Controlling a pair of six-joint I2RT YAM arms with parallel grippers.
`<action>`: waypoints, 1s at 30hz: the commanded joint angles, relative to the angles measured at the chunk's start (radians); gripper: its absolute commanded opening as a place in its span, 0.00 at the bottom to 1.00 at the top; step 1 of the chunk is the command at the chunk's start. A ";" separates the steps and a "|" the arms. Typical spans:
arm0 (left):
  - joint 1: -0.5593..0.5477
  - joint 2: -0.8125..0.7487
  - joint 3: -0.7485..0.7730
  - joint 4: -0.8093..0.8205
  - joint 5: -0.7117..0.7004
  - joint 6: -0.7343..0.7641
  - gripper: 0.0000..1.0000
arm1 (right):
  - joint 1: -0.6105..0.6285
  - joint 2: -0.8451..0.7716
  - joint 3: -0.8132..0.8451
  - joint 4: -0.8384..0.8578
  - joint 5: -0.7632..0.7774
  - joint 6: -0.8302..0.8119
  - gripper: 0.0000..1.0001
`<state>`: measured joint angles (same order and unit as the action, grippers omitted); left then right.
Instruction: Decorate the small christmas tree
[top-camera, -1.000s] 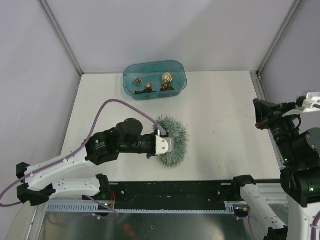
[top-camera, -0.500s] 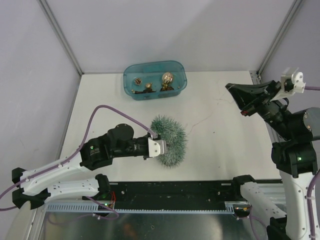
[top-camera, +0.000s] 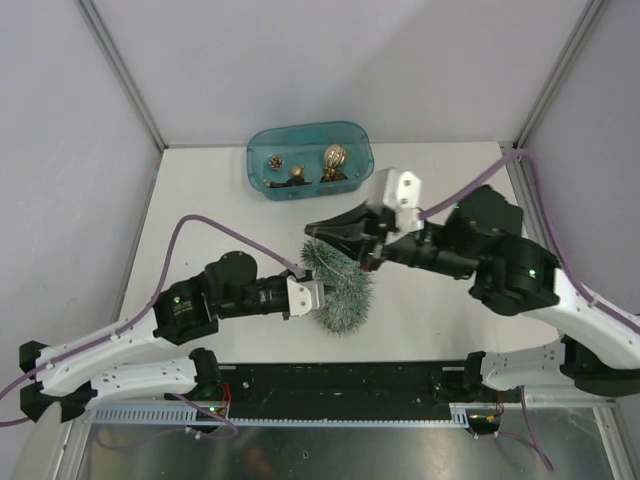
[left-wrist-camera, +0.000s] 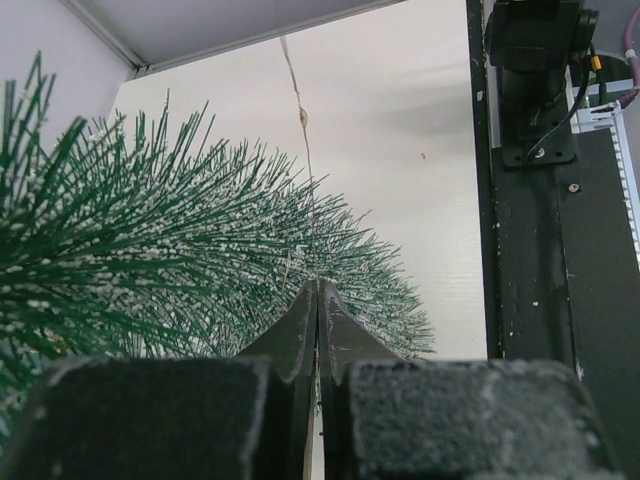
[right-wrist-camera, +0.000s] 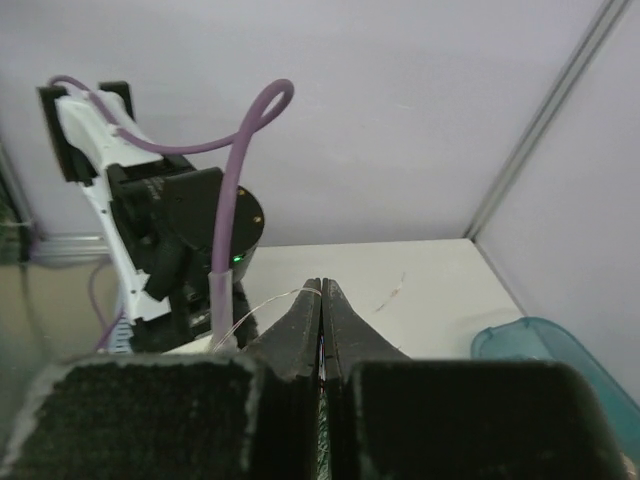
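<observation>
Pressed flat together, the fingers of the left gripper (left-wrist-camera: 318, 292) appear to pinch a thin wire (left-wrist-camera: 303, 118) that rises from their tips through the needles. The right gripper (right-wrist-camera: 321, 293), likewise closed, has a loop of the same hair-fine strand curling away from its tips. Between the two pincers sits the small christmas tree (top-camera: 345, 295), at the middle of the white table (top-camera: 450, 190) near its front edge. The left pincer touches its left flank and the right one hangs over its far side. From above we see the tree only as a round, bristly mass, so we cannot make out its base or whether it stands quite upright. The needles are stiff dark green bristles, dusted white at the ends. We judge the tree light and easily tipped, with springy needles that yield instead of giving purchase. A firm hold would be low on the trunk or base, not on the bristle tips. The wire looks slippery and apt to snag. At the back of the table, well apart, a translucent teal tub (top-camera: 262, 150) holds gold and brown ornaments (top-camera: 334, 156).
</observation>
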<state>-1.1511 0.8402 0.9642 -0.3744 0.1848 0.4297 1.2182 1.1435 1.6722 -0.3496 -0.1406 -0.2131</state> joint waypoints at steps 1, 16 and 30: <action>0.021 -0.056 -0.036 0.036 -0.001 0.003 0.00 | 0.063 0.072 0.131 -0.048 0.212 -0.163 0.00; 0.055 -0.196 -0.137 0.068 0.019 -0.002 0.37 | 0.063 0.270 0.271 0.083 0.451 -0.204 0.00; 0.160 -0.269 -0.106 0.056 -0.020 -0.074 0.99 | -0.016 0.472 0.452 0.019 0.386 -0.226 0.00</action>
<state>-1.0225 0.6018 0.8268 -0.3355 0.1856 0.3885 1.2274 1.5436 2.0483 -0.3229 0.2607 -0.4206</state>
